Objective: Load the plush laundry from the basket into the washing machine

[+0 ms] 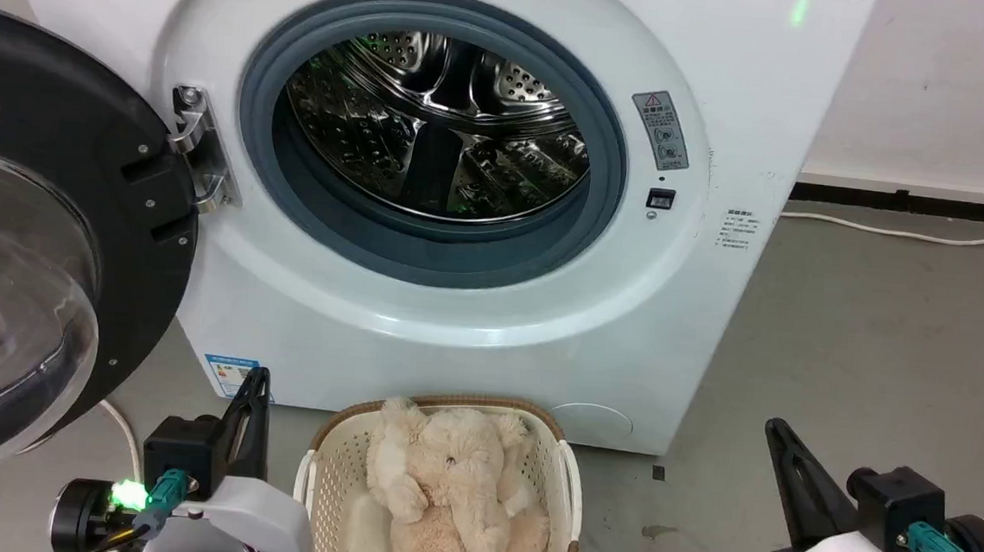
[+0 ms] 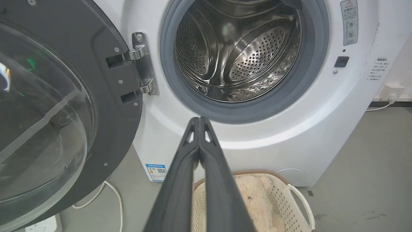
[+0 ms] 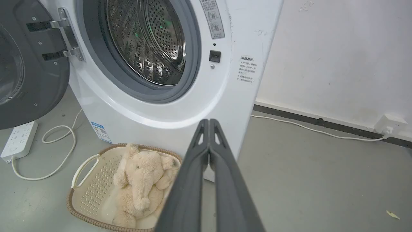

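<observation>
both clenched empty, left claw [image 1: 258,377] and right claw [image 1: 773,427] either side of the basket [image 1: 324,472] rim

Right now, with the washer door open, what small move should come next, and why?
Probably open the right gripper and lower it toward the plush laundry. It and the left gripper are shut and empty, the plush lies in the basket, and the washing machine stands open.

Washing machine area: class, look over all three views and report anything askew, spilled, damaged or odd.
Nothing serious stands out. The washing machine door hangs open, the drum is empty, and the plush laundry lies inside the upright basket. Only a small dark stain marks the floor beside the basket.
</observation>
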